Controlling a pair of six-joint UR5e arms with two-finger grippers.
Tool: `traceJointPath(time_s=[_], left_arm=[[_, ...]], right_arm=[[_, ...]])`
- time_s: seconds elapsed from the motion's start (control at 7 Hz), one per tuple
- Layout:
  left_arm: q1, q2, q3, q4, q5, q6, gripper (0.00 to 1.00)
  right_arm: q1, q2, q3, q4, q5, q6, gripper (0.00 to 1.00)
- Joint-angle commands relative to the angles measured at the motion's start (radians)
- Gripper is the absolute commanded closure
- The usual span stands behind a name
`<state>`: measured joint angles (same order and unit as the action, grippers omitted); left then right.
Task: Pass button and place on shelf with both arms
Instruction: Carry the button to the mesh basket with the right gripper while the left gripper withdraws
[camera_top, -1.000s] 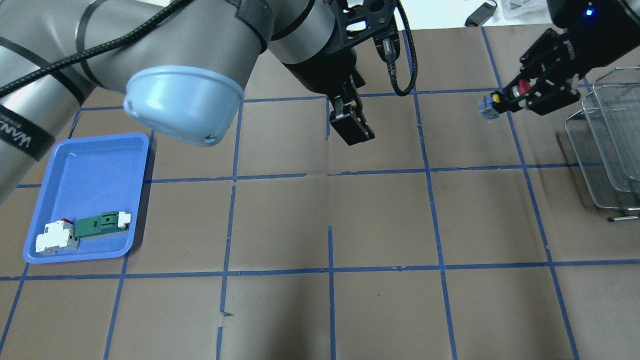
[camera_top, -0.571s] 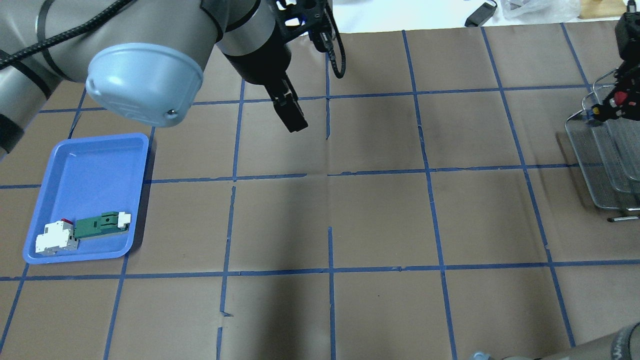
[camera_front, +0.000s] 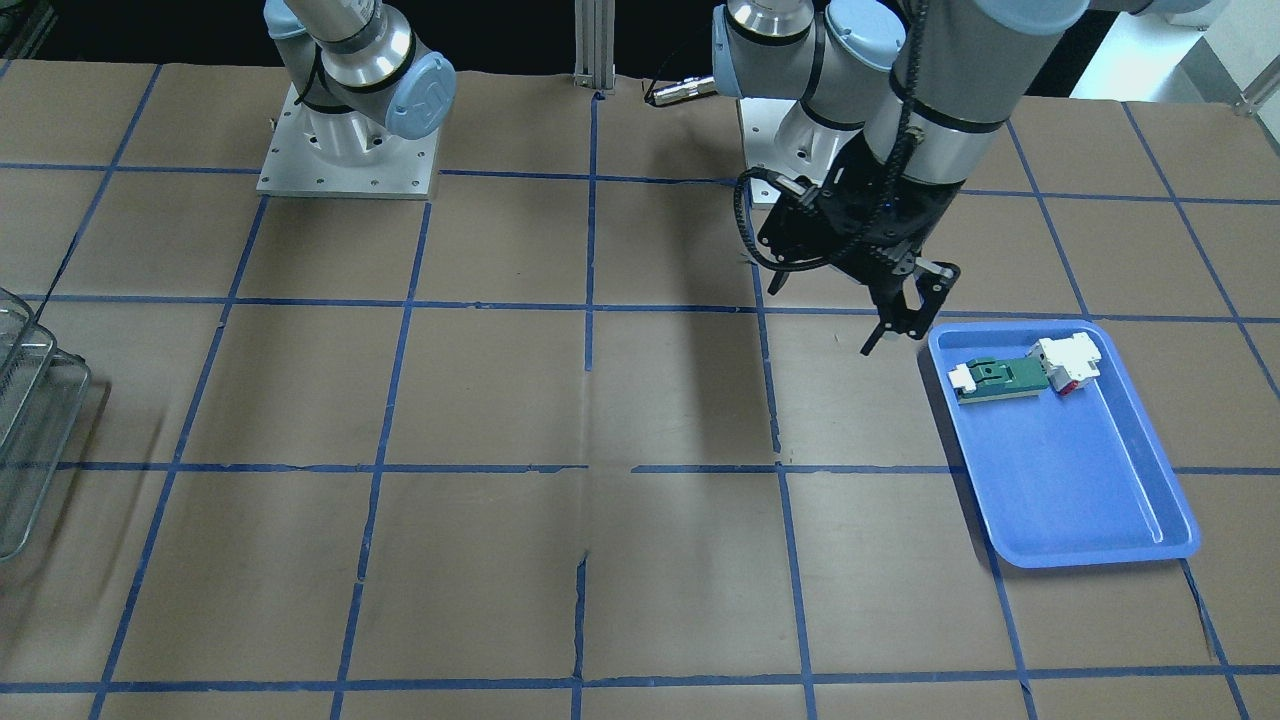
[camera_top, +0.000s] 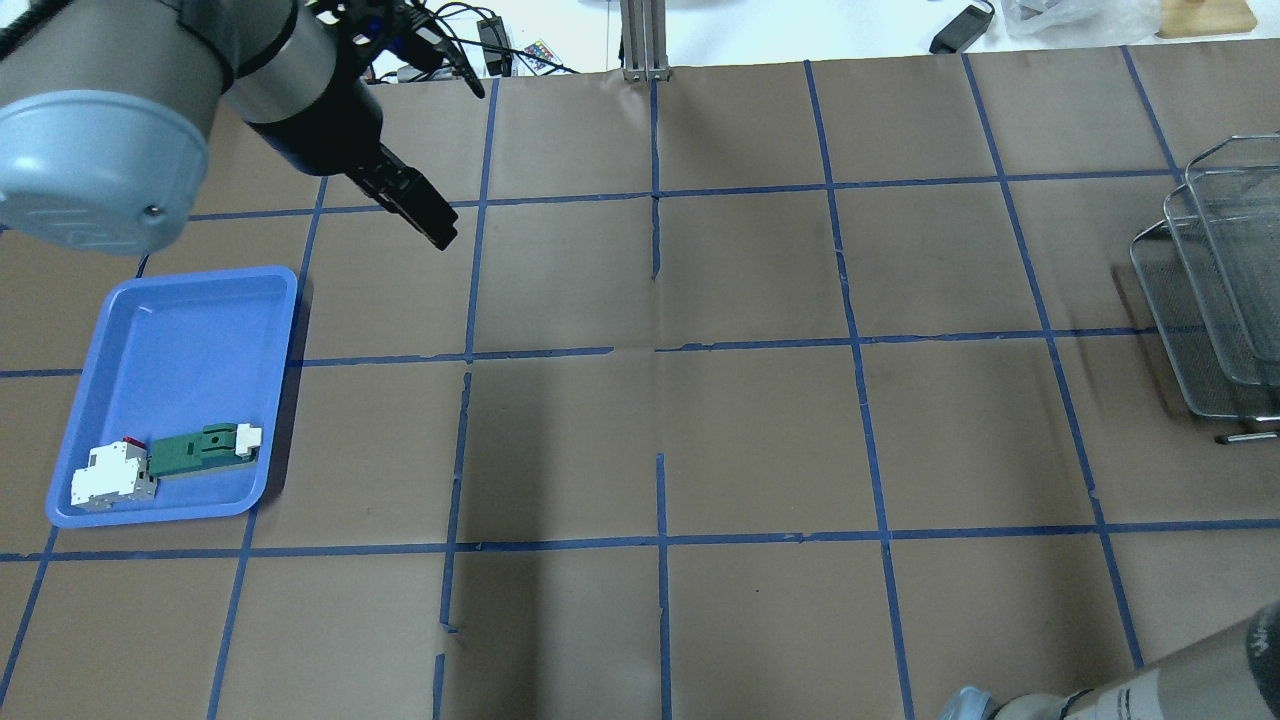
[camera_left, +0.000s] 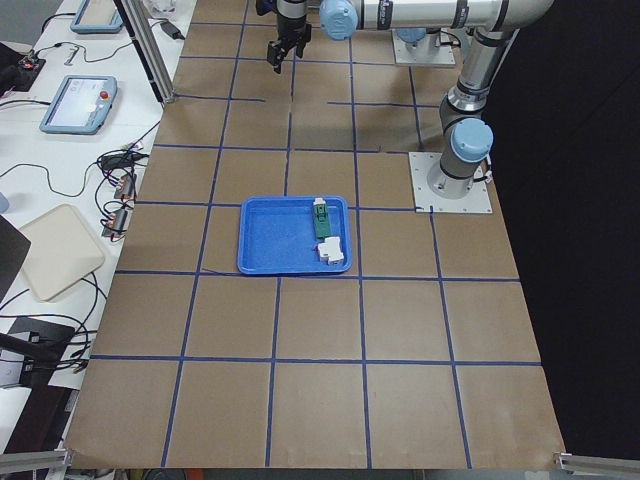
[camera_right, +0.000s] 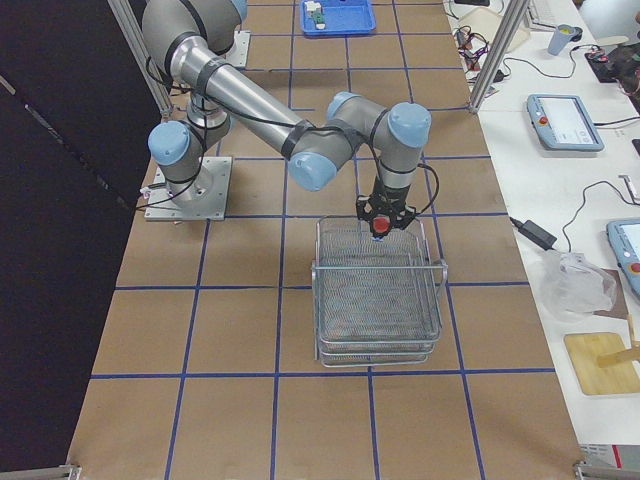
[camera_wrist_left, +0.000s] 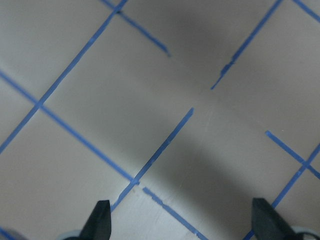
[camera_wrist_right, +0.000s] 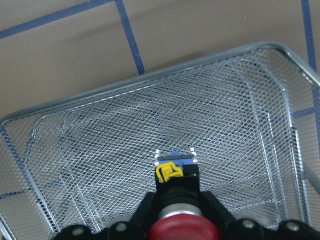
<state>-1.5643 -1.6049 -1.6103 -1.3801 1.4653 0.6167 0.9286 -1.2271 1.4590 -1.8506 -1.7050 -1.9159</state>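
Observation:
The button (camera_wrist_right: 182, 227) has a red cap and a black body with a yellow and blue end. My right gripper (camera_right: 381, 215) is shut on it and holds it just above the top tier of the wire shelf (camera_right: 378, 300). The right wrist view shows the shelf mesh (camera_wrist_right: 100, 160) right below the button. The shelf also shows at the overhead view's right edge (camera_top: 1215, 290); the right gripper is out of that view. My left gripper (camera_top: 430, 220) is open and empty above the table, near the far corner of the blue tray (camera_top: 180, 340). Its fingertips (camera_wrist_left: 102, 220) stand wide apart.
The blue tray (camera_front: 1070, 480) holds a green-and-white flat part (camera_top: 200, 450) and a white block with red (camera_top: 110, 475). The table is brown paper with a blue tape grid. A metal post (camera_top: 645, 40) stands at the far edge. Part of my right arm (camera_top: 1150, 690) crosses the overhead view's lower right corner.
My left arm has swung left, empty, towards the blue tray. My right gripper has carried the button right, out of the overhead view, over the shelf.

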Motion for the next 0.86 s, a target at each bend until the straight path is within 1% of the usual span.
traceJointPath(time_s=[0.0,0.14,0.29,0.43,0.57,0.71], left_arm=[[0.061,0.048,-0.034,-0.005,0.079,-0.153,0.00],[0.058,0.051,-0.034,-0.005,0.107,-0.246,0.00],[0.055,0.051,-0.031,-0.005,0.109,-0.373,0.00],[0.052,0.049,-0.010,-0.072,0.116,-0.421,0.00],[0.044,0.048,0.006,-0.115,0.115,-0.475,0.00],[0.037,0.039,0.010,-0.126,0.103,-0.564,0.00]], right_arm=[[-0.020,0.015,0.003,-0.001,0.001,0.000,0.53],[-0.020,0.015,0.004,0.002,0.001,0.000,0.28],[-0.014,0.003,0.004,0.004,0.001,0.009,0.15],[-0.010,-0.009,0.006,0.011,0.001,0.043,0.09],[0.025,-0.044,0.009,0.020,-0.001,0.133,0.05],[0.083,-0.098,0.020,0.122,0.001,0.290,0.00]])
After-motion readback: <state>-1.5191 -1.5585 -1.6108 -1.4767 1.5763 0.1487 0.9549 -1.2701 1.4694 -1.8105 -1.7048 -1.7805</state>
